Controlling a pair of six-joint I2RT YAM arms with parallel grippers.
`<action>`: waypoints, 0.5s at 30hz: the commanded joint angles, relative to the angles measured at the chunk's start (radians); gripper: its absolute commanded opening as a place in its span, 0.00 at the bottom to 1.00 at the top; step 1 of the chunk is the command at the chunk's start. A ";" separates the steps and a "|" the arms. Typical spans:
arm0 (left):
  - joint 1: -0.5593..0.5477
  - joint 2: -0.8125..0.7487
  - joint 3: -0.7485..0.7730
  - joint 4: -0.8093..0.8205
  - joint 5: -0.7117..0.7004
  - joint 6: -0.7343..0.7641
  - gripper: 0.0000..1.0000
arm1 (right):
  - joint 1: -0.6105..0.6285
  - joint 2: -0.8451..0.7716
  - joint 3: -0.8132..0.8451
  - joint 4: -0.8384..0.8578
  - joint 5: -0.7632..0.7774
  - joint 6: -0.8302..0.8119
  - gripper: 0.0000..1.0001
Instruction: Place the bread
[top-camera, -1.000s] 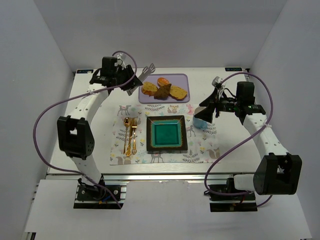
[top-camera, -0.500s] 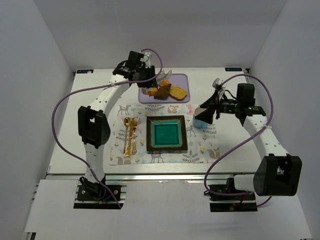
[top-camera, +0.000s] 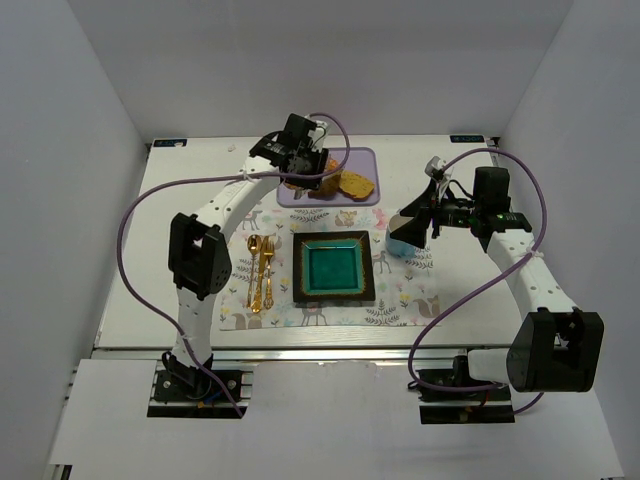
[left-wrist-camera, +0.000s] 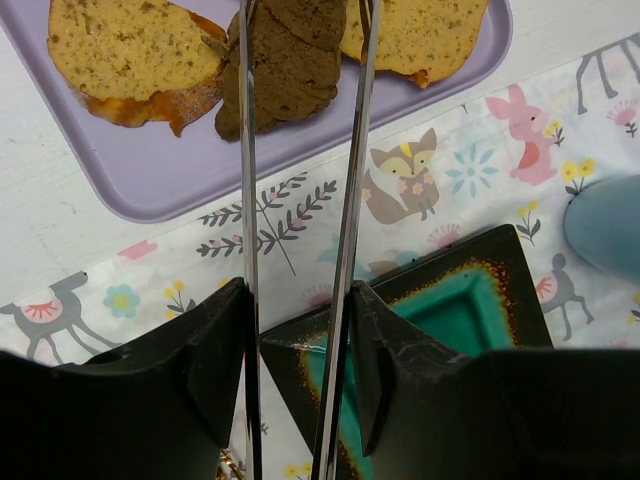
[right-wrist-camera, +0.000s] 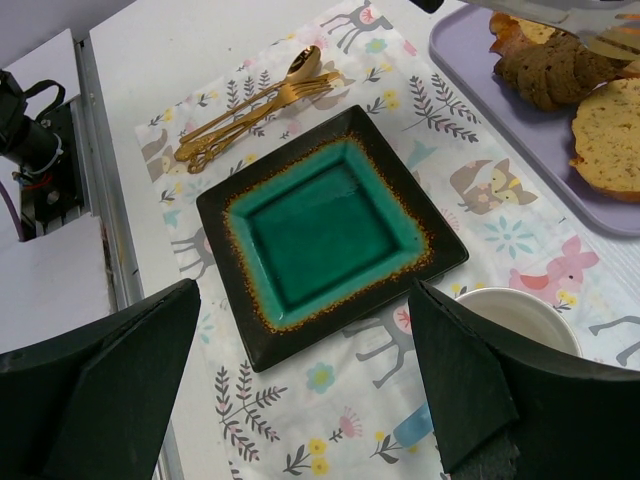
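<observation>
One squeeze from pick-up: pinching tongs (left-wrist-camera: 247, 180) in left gripper (left-wrist-camera: 298, 300), straddling dark bread slice (left-wrist-camera: 290, 60) on purple tray (left-wrist-camera: 200, 170), with right gripper (right-wrist-camera: 303, 290) spread wide. Likely next: clamp, lift, carry to teal plate (right-wrist-camera: 352, 120).

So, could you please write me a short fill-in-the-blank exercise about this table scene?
The left hand holds a pair of metal ____. The dark bread slice lies on a ____ tray. The teal plate is ____. In the top view, the gold cutlery lies to the ____ of the plate.
Missing words: tongs, purple, empty, left.
</observation>
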 joint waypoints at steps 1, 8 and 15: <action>-0.015 -0.008 0.025 -0.003 -0.067 0.030 0.53 | -0.003 -0.006 -0.013 0.006 -0.030 -0.010 0.89; -0.022 -0.008 0.003 -0.003 -0.050 0.041 0.53 | -0.005 -0.007 -0.023 0.009 -0.033 -0.008 0.89; -0.033 -0.009 -0.021 -0.010 -0.127 0.048 0.50 | -0.003 -0.009 -0.024 0.015 -0.036 -0.004 0.89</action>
